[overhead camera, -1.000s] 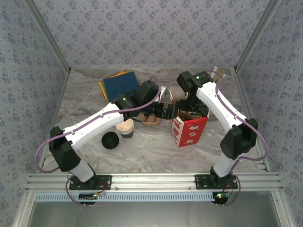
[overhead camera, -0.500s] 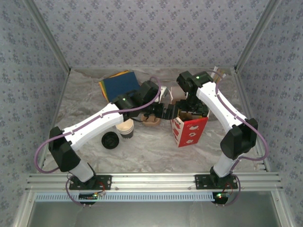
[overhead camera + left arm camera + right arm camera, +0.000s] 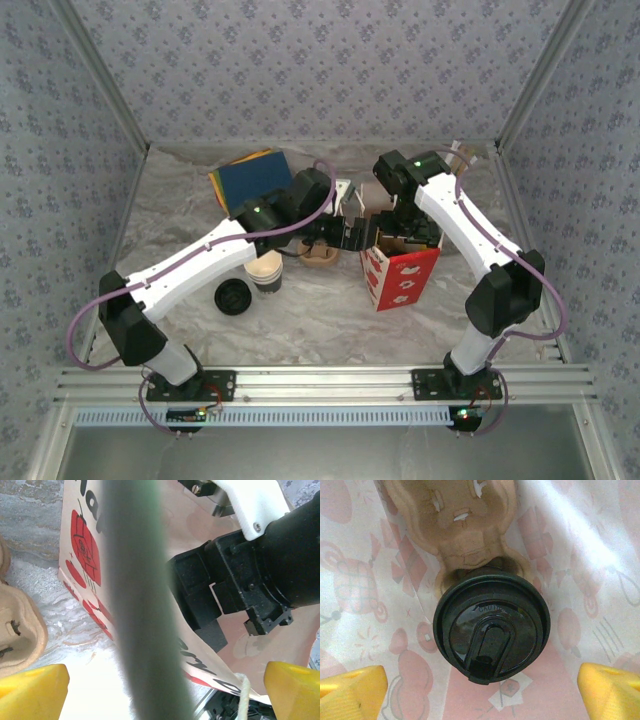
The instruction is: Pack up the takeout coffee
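Inside the bag: the takeout coffee stands upright with its round black lid on, seated in a pocket of a brown pulp carrier. Printed paper walls rise around both.
Bag: the red-and-white paper bag stands open-topped on the desk, right of centre.
Right jaws: spread wide and reaching down through the bag mouth. The yellow fingertips flank the lidded cup, well apart from it, and grip nothing.
Left jaws: spread wide at the bag's left rim, with yellow fingertips at either side and nothing pinched.
Blurred band: a grey-green streak runs between the left fingertips. It is possibly the bag's edge, but it is too blurred to tell.
Bag wall, left wrist view: pale paper with red print. The right arm's black wrist shows beyond it.
Loose carrier piece: brown pulp on the desk, just left of the bag.
Cup stack: lidless paper cups, upright, left of that piece.
Loose lid: a black lid lies flat on the desk just beside the stack.
Far corner: blue and yellow flat sheets lie piled behind the left arm.
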You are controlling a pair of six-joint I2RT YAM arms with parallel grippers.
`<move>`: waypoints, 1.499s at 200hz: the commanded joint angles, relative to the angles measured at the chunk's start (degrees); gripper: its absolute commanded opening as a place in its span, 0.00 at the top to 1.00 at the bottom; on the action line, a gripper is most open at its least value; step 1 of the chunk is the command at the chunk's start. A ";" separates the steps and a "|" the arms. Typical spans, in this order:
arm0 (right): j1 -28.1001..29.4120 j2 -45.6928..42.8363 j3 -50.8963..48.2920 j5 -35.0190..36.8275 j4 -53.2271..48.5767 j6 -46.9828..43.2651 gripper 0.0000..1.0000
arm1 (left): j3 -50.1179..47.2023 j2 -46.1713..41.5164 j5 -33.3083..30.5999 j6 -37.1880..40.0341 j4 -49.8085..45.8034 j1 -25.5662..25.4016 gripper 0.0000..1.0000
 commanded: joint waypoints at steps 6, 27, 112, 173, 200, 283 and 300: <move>-0.32 -0.77 1.29 0.17 -1.95 0.68 0.00 | 2.65 -3.03 0.96 0.22 -0.52 -0.38 0.00; -0.30 -0.57 2.11 0.16 -2.33 0.50 0.00 | 3.17 -3.75 0.24 0.56 -0.93 -0.38 0.00; 0.07 -0.85 4.95 0.30 -3.22 0.33 0.00 | 2.16 -6.90 -2.92 1.46 -1.80 0.18 0.00; 0.20 -0.84 6.04 0.03 -3.06 0.24 0.05 | 0.79 -8.83 -4.06 0.93 -2.08 0.58 0.00; 0.39 -1.15 6.17 0.26 -2.96 0.57 0.10 | 0.48 -9.05 -3.98 0.67 -2.05 0.54 0.00; 0.81 -3.18 7.61 1.29 -3.55 1.46 0.26 | -1.10 -10.21 -4.48 0.06 -2.07 0.58 0.00; 1.11 -3.62 8.23 1.77 -3.75 1.62 0.26 | -1.42 -10.60 -5.03 0.05 -2.35 0.58 0.00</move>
